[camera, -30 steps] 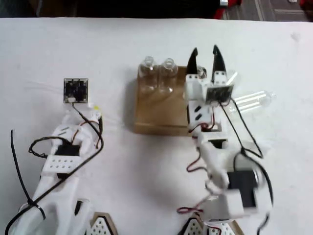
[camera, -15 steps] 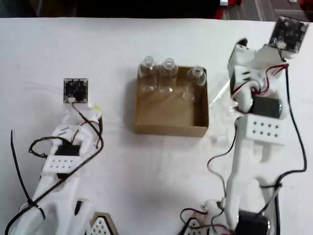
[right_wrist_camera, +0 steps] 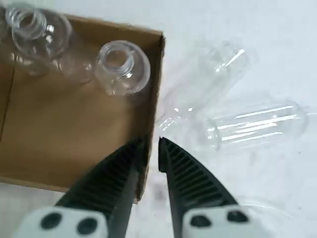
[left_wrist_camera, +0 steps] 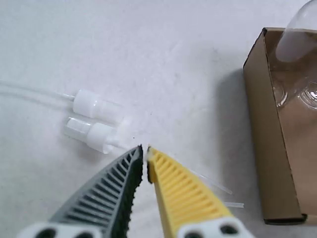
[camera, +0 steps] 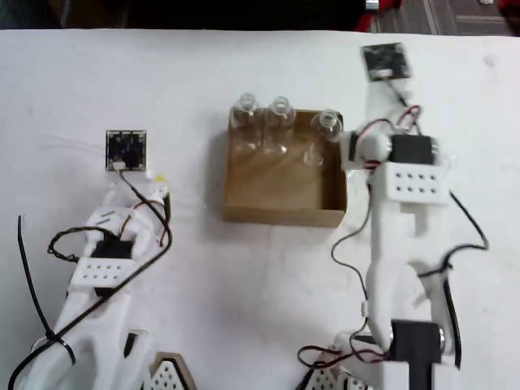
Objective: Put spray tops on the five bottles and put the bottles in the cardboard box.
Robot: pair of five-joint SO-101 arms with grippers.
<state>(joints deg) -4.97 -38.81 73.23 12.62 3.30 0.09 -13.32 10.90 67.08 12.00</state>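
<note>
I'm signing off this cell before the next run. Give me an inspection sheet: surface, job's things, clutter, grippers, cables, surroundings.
Surface: white table.
Job's things: cardboard box mid-table; boxed bottles, three, upright, no tops; loose bottles, two, lying on the table beside the box; spray tops, several, lying on the table.
Clutter: nothing seen.
Grippers: left gripper shut, empty, near the spray tops; right gripper slightly open, empty, over the box's wall.
Cables: black and red wires loose along both arms.
Surroundings: dark floor beyond the table's far edge.
</note>
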